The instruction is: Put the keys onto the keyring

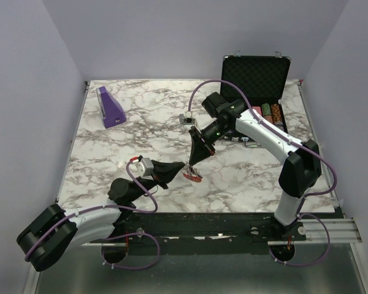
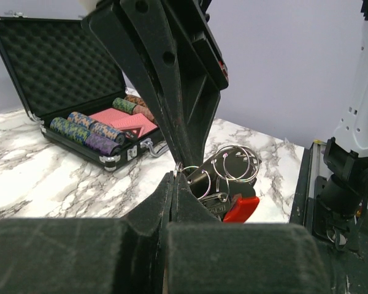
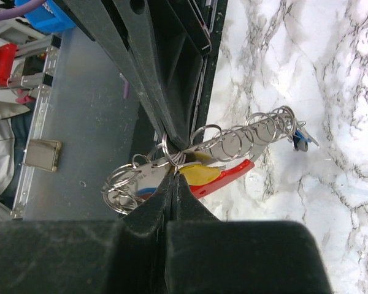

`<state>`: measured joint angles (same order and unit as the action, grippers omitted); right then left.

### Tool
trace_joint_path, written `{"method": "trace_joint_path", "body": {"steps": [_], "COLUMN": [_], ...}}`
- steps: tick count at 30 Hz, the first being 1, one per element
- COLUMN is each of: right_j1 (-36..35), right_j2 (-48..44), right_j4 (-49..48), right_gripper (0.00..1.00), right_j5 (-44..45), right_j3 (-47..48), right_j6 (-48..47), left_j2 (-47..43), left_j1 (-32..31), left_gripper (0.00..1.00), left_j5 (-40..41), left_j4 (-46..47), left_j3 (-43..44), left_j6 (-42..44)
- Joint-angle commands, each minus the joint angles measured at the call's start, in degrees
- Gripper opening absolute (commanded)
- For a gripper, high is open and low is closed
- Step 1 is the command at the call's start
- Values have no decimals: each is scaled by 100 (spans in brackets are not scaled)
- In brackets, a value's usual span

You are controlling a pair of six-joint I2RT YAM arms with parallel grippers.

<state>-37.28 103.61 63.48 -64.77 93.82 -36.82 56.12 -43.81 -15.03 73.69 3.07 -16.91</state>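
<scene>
Step in hand: steadying the keyring (image 1: 192, 174) for threading, at the near-middle of the table (image 1: 141, 122). The left gripper (image 2: 174, 179) and right gripper (image 3: 173, 179) are each closed on a ring. The ring chain runs diagonally in the right wrist view, with the yellow key (image 3: 199, 174) at the pinch and the blue key (image 3: 300, 138) at the far end. Next move, by judgement: part one coil. This calls for fine, steady force.

Right gripper (image 3: 173, 176): jaws closed, tips on a ring of the keyring (image 3: 233, 136). Yellow key (image 3: 199, 173) touching red crescent (image 3: 230, 174); marble desk (image 3: 306, 73) behind.
</scene>
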Motion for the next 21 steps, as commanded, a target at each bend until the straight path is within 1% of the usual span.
{"method": "trace_joint_path", "body": {"steps": [1, 7, 11, 21], "right_j1": [1, 19, 1, -16], "right_j2": [-87, -78, -52, -78], "right_j4": [-134, -284, -363, -1241], "right_gripper": [3, 3, 2, 3], "right_j5": [-97, -62, -211, -615], "right_j3": [-127, -224, -312, -812], "right_j6": [157, 289, 377, 1044], "left_j2": [-224, -391, -418, 74], "left_j1": [31, 31, 31, 31], "left_gripper": [0, 0, 0, 0], "left_j5": [17, 96, 140, 184], "left_j4": [497, 488, 523, 1200], "left_j3": [-193, -254, -254, -280], "left_j6": [100, 100, 74, -111]}}
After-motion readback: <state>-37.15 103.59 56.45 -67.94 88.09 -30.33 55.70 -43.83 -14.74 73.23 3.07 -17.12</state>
